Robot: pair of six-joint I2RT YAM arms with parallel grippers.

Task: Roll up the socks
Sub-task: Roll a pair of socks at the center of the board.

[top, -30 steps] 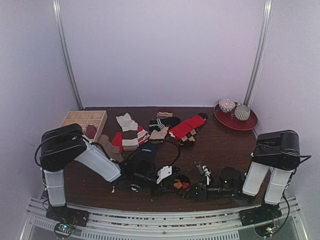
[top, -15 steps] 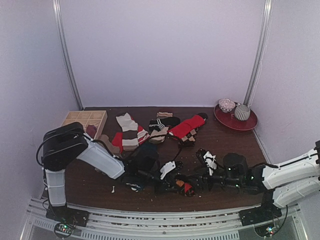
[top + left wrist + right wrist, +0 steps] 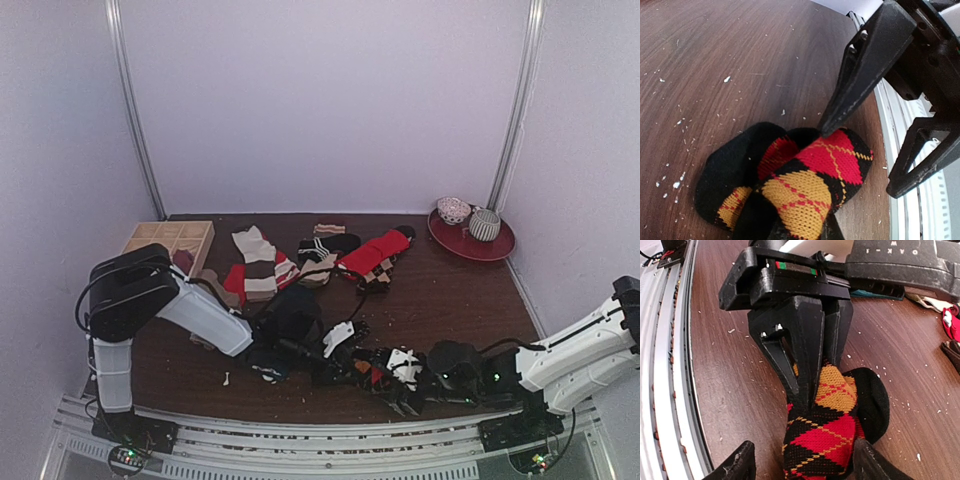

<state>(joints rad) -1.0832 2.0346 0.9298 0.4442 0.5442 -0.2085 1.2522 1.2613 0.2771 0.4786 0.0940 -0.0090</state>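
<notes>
- Wooden tray [image 3: 168,238]: sat at the far left of the table [image 3: 440,290], divided into compartments; a dark red item lay in its near right corner, too small to identify.
- Loose socks [image 3: 258,268]: an unrolled heap in red, white, tan and black, spread across the far middle of the table, just right of the tray.
- Left gripper [image 3: 804,395]: lay low over the near middle of the table, jaws pinched together on the fabric of the argyle sock.
- Argyle sock [image 3: 825,435]: black with red and orange diamonds, bunched into a loose fold on the wood near the front edge, between the two grippers.
- Right gripper [image 3: 860,160]: jaws stood wide apart, one finger on either side of the sock; the tip of one finger met the sock's edge, and nothing was clamped.
- Red plate [image 3: 498,247]: sat at the far right corner and bore two rolled bundles [image 3: 484,224], side by side.
</notes>
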